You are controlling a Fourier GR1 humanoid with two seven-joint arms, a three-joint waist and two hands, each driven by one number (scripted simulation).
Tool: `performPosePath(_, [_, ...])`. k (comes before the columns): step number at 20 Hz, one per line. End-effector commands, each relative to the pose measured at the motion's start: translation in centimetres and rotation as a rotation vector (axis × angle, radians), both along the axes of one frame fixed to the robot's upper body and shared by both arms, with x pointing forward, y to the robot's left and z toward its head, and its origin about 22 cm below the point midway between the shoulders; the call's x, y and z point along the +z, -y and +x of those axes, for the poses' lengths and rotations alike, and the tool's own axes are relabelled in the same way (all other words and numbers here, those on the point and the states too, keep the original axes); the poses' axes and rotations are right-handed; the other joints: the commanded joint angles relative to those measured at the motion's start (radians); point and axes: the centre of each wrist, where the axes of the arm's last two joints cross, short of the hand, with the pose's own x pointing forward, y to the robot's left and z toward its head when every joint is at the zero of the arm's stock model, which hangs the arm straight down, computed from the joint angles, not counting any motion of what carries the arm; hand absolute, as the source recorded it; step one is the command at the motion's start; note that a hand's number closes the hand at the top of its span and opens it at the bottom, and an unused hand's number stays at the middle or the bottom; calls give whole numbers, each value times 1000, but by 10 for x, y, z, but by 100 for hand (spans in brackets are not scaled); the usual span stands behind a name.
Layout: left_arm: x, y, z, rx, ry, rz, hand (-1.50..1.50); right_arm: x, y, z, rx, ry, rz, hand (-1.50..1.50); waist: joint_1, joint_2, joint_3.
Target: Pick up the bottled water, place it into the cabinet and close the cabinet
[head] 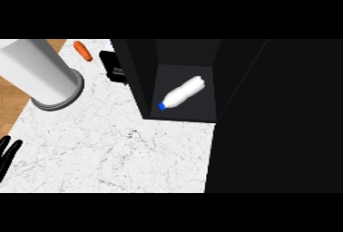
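The bottled water (182,93), white with a blue cap, lies on its side on the floor of the black cabinet (140,77), cap toward the near left corner. The cabinet's front is open toward me, and a wide black panel (275,122), apparently its door, fills the view's right side. Only the dark fingers of my left hand (8,152) show, at the lower left edge. They are straight, hold nothing and are far from the bottle. My right hand does not show.
A tall white cylinder on a grey base (41,72) stands at the back left. An orange carrot (82,50) lies behind it. A small black object (112,67) sits against the cabinet's left wall. The white marble counter (120,149) ends at a wooden floor on the left.
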Motion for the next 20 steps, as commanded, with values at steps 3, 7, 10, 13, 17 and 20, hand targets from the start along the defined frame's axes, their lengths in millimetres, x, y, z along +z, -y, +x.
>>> performPosePath(3, [7,-15,-4,-13,4,16,-150,46,-29,-13,-12,168,-84,150,9,7,1])
performPosePath(7, [9,-24,-8,-27,0,27,-150,41,-47,-2,-3,134,-79,150,19,3,1])
performPosePath(10, [9,-31,-10,-13,2,12,-150,44,-63,6,13,130,-54,150,29,7,-1])
performPosePath(13, [14,-33,-12,-43,7,3,-150,45,-76,17,10,117,-41,150,53,6,2])
performPosePath(17, [16,-46,-13,-24,19,31,-150,53,-96,28,-9,101,-21,150,55,11,2])
performPosePath(20, [17,-52,-15,-25,24,24,-150,55,-113,40,-39,71,4,150,64,21,4])
